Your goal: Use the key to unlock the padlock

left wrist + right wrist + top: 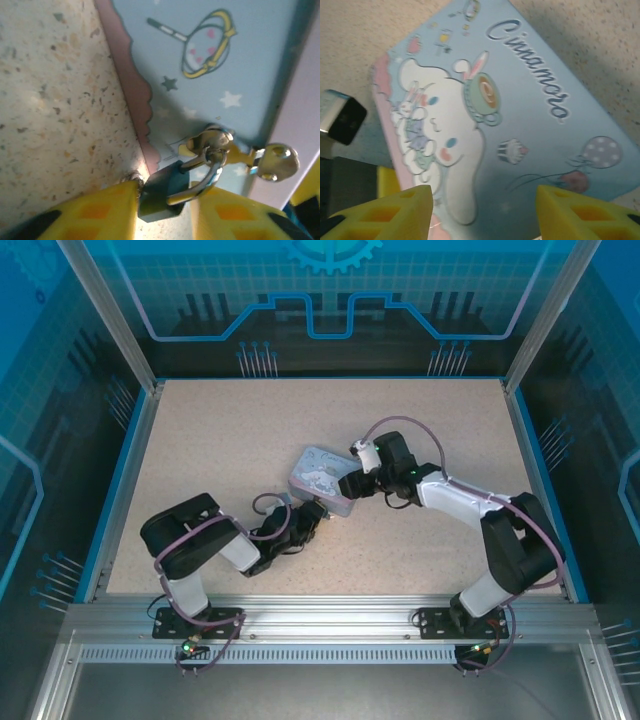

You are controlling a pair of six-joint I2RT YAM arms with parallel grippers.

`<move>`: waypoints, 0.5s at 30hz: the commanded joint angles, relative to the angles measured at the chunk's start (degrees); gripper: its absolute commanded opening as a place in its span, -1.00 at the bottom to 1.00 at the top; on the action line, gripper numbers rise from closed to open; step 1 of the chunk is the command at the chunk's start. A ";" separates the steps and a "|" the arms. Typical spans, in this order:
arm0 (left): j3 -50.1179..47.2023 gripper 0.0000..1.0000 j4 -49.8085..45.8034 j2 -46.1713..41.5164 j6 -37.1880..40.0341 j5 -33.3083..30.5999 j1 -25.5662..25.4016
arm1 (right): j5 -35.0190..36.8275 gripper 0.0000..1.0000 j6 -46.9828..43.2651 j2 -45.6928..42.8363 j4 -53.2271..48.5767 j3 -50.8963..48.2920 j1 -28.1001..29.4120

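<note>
The table (pixel 230 440) has a matt, speckled beige top with a fine grainy look. The tin (pixel 530 125) is smooth, its light-blue print carrying a soft sheen. The padlock (pixel 159 195) has a dull, dark grey-teal body, while its shackle (pixel 210 175) is bright polished metal. The clasp (pixel 210 142) above it is glossy and brass-coloured. The left gripper (pixel 164 222) and right gripper (pixel 482 210) have matt yellow plastic fingers (pixel 95 215) with moulded recesses. The rails (pixel 320 625) along the lower edge of the top view are pale brushed metal.
</note>
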 commanded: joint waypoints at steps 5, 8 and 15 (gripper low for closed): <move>-1.55 -0.05 -17.52 -7.16 1.89 -2.72 0.46 | 3.77 0.21 2.82 2.34 -5.33 2.05 -0.43; -1.00 0.07 -24.50 -13.06 4.19 -3.71 0.46 | 3.37 0.28 3.22 1.42 -4.73 1.35 -0.87; 3.62 0.34 -48.28 -32.37 13.02 -7.26 2.52 | -2.10 0.48 3.77 -1.87 -5.83 1.16 -3.34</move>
